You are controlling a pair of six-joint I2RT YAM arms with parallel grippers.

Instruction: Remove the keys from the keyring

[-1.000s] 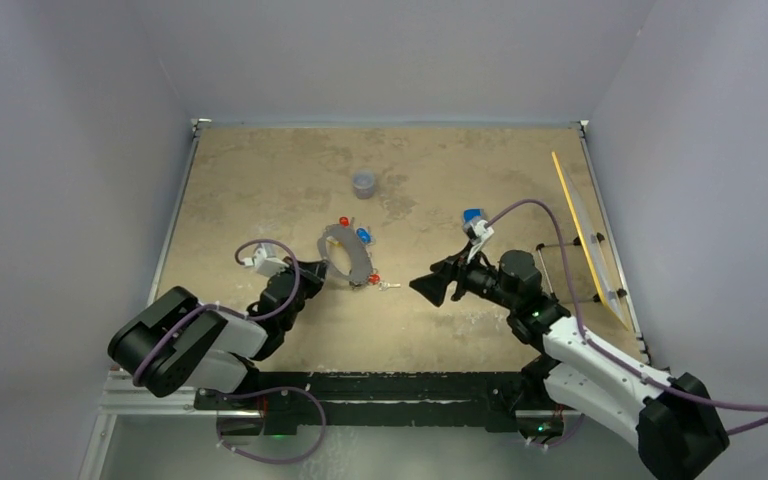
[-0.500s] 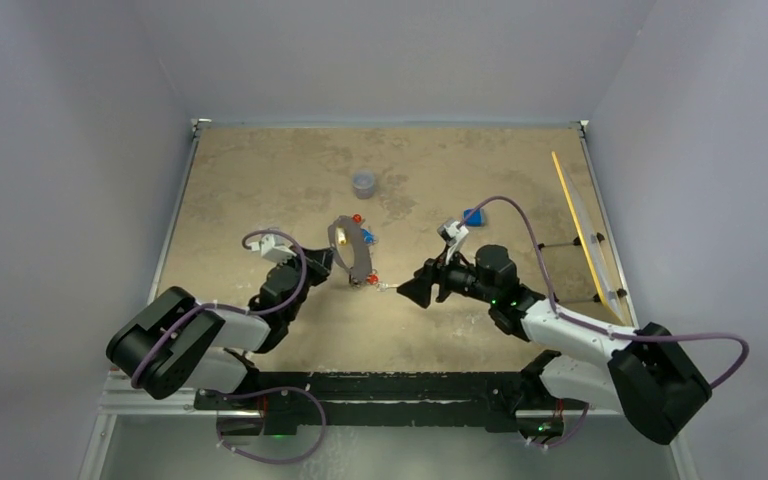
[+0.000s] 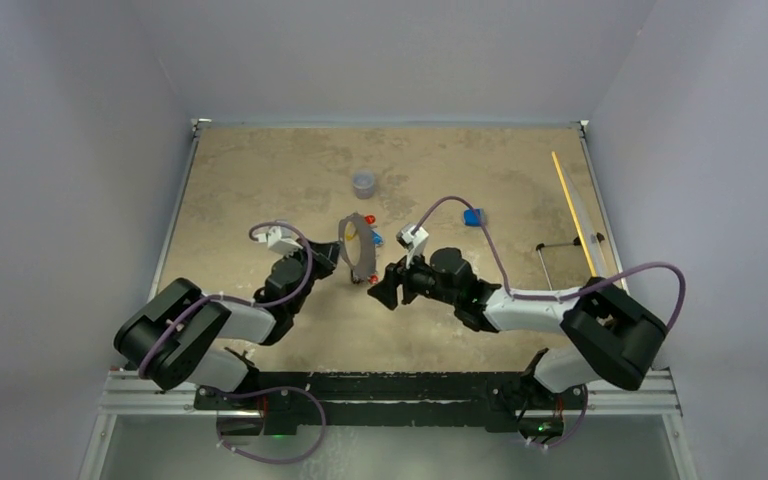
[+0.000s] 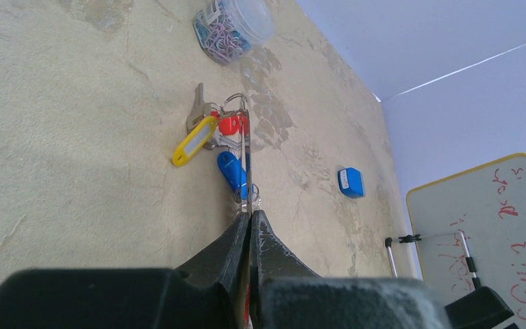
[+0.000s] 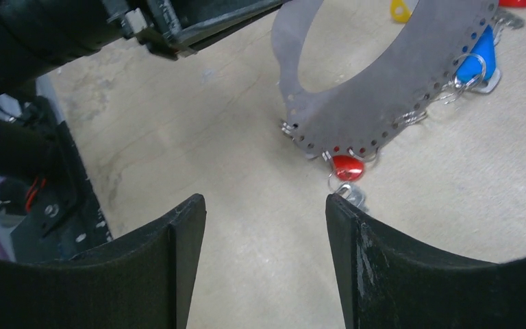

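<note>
Clamping the keyring (image 5: pixel 383 110) firmly, the left gripper (image 4: pixel 249 218) should let the open right gripper (image 5: pixel 264 205) pinch the red key (image 5: pixel 347 166) squarely.

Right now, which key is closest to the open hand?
The red-headed key at the keyring's near edge, just ahead of the right hand. The blue key, yellow tag and other red key sit farther off.

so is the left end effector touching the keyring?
Touching. The left wrist view shows the left end effector shut on the thin edge of the keyring.
</note>
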